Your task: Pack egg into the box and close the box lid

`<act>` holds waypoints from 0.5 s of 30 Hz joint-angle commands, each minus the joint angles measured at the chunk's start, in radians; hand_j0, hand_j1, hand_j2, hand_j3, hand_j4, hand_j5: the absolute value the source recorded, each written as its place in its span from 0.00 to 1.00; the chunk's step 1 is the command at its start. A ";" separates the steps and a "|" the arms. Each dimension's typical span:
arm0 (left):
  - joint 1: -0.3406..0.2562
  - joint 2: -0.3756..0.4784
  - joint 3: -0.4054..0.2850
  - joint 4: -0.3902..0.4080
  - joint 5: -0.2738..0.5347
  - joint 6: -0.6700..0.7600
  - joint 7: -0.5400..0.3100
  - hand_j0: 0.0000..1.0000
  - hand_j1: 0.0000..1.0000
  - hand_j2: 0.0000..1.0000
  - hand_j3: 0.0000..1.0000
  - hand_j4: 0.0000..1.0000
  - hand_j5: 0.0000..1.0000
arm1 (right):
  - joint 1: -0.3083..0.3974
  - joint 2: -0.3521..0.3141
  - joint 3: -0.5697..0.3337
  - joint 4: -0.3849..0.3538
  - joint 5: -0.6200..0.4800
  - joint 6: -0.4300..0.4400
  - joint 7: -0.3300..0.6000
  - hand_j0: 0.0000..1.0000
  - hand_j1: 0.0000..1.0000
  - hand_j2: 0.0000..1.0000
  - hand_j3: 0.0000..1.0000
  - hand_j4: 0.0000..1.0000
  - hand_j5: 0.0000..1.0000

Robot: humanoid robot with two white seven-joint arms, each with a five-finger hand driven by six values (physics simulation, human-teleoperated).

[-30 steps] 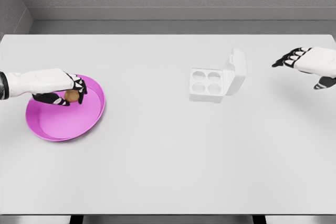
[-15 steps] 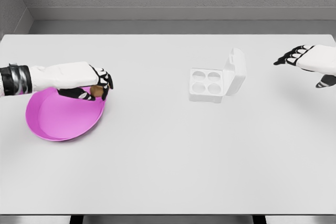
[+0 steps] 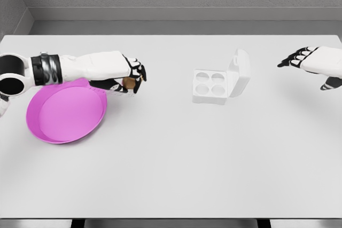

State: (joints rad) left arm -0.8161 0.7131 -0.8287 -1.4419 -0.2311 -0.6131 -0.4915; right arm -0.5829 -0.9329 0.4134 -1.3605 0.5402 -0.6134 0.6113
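Observation:
A brown egg (image 3: 128, 83) is held in my left hand (image 3: 130, 78), whose fingers are curled round it just right of the pink plate (image 3: 67, 117). The hand hovers over the white table, well to the left of the box. The white egg box (image 3: 216, 85) stands right of centre with four hollow cups showing and its lid (image 3: 240, 72) tipped up on the right side. At the right edge my right hand (image 3: 310, 68) hangs above the table with fingers spread, holding nothing.
The white table (image 3: 171, 158) fills the view, with its front edge near the bottom of the picture. A grey wall runs along the far side.
My left hand has carried the egg off the pink plate and moved right toward the box. The right hand has barely shifted.

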 commanded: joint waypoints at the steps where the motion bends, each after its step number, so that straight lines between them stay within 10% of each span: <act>1: 0.000 -0.038 0.000 0.002 0.004 0.002 -0.001 0.35 0.35 0.35 0.35 0.35 0.35 | 0.000 -0.001 -0.001 0.000 -0.008 0.003 0.000 1.00 1.00 1.00 1.00 1.00 1.00; 15: -0.052 -0.215 -0.015 0.072 0.001 0.002 -0.002 0.35 0.35 0.35 0.35 0.35 0.35 | 0.000 0.002 0.001 -0.005 -0.008 0.003 0.000 1.00 1.00 1.00 1.00 1.00 1.00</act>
State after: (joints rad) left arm -0.8682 0.5257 -0.8423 -1.3874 -0.2386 -0.6139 -0.4956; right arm -0.5829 -0.9308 0.4146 -1.3637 0.5363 -0.6134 0.6113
